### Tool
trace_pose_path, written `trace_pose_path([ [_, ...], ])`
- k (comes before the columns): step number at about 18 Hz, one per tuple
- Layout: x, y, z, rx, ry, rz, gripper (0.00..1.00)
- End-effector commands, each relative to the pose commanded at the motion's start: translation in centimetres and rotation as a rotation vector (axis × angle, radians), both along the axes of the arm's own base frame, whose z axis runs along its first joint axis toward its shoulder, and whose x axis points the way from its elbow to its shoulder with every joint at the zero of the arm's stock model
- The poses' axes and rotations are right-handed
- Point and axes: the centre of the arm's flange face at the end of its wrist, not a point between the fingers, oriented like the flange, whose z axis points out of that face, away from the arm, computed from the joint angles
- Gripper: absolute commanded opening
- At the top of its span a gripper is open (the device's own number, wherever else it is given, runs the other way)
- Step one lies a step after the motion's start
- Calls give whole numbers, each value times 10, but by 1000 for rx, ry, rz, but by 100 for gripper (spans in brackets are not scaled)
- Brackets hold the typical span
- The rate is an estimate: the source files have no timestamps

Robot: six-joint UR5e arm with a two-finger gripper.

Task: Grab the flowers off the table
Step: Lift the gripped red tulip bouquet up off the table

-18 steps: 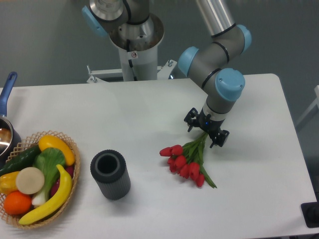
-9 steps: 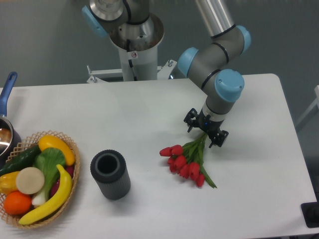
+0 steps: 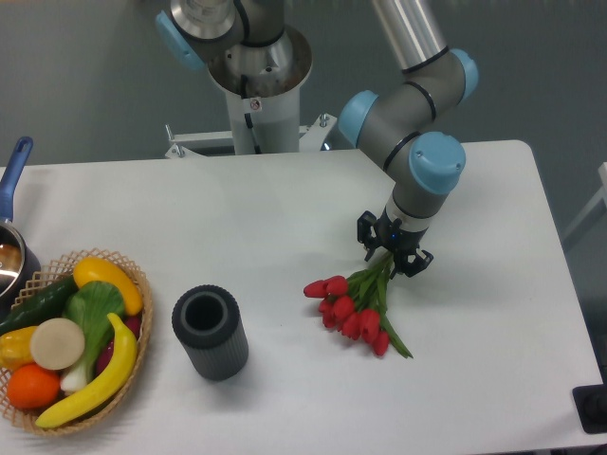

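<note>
My gripper (image 3: 393,250) has just narrowed from spread wide to partly closed around the stems of the flowers (image 3: 356,301), which lie right of centre on the table (image 3: 285,209). They are not yet ready to lift.

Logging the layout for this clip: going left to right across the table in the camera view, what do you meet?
Pot → basket of fruit and vegetables → dark cylindrical vase → flowers, with the hand closing on their stems.
</note>
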Motion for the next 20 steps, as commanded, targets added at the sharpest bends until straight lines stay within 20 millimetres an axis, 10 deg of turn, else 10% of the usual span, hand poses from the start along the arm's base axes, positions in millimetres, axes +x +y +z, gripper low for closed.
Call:
trace_pose_path([
  [13, -8, 1, 5, 8, 14, -1, 27],
  [20, -42, -9, 41, 45, 88, 23, 27],
])
